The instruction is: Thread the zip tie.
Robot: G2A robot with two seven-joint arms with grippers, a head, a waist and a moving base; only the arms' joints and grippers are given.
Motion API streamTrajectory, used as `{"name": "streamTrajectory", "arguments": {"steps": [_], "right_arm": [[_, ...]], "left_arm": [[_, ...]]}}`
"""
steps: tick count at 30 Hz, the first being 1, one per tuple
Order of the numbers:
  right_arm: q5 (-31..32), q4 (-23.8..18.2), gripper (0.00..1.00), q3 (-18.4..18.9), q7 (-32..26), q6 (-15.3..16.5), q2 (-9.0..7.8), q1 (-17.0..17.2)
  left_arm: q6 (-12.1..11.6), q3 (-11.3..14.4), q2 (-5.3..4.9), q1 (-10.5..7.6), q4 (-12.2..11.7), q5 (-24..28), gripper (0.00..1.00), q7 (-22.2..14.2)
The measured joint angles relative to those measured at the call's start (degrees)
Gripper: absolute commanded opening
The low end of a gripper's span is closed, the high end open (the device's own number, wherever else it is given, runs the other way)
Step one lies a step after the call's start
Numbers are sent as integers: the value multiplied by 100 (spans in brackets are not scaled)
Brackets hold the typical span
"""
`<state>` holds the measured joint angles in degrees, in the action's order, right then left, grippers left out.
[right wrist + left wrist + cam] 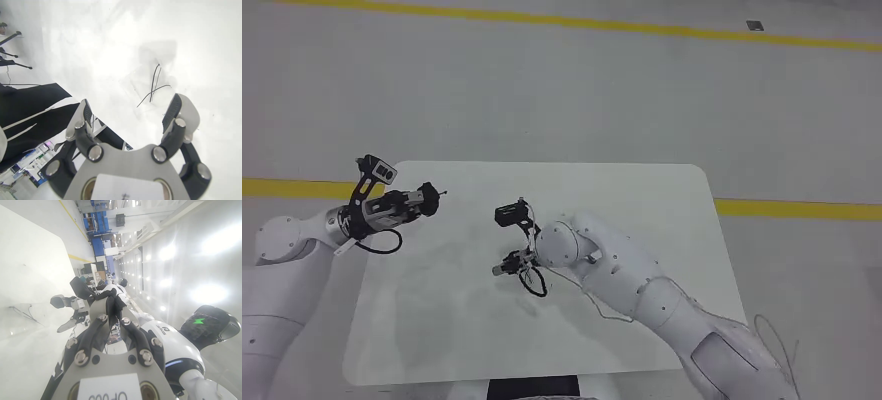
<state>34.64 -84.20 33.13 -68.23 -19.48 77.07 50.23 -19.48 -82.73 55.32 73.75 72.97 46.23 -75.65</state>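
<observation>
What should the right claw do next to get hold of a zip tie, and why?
Probably ease the right claw down over the crossed black zip ties and close on one. Its jaws stand open and hold nothing, and the ties lie loose on the white table just ahead of it, apart from its fingertips.

White table (642,200), yellow floor stripe (802,209)

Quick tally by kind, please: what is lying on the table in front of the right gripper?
Black zip tie strands: 3 (two lie close together and may be one folded tie)
Clear plastic sheet under them: 1
Total: 4
</observation>
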Motion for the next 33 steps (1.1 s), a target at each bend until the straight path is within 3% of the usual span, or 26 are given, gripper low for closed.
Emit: {"name": "streamTrajectory", "arguments": {"steps": [8, 17, 25, 29, 30, 31, 32, 33], "right_arm": [[186, 10, 100, -137, 84, 94, 32, 19], [251, 527, 100, -741, -141, 81, 433, -449], [285, 565, 100, -708, 12, 124, 429, -370], [495, 616, 100, -728, -156, -5, 471, -420], [524, 642, 96, -723, -193, -5, 486, -430], [559, 670, 81, -716, -225, -4, 503, -438], [607, 700, 56, -705, -259, -1, 524, -441], [638, 715, 47, -694, -277, -1, 540, -436]], "left_arm": [[0, 0, 0, 0, 0, 0, 0, 0], [0, 0, 0, 0, 0, 0, 0, 0], [0, 0, 0, 0, 0, 0, 0, 0], [0, 0, 0, 0, 0, 0, 0, 0], [0, 0, 0, 0, 0, 0, 0, 0], [0, 0, 0, 0, 0, 0, 0, 0], [0, 0, 0, 0, 0, 0, 0, 0], [0, 0, 0, 0, 0, 0, 0, 0]]}}
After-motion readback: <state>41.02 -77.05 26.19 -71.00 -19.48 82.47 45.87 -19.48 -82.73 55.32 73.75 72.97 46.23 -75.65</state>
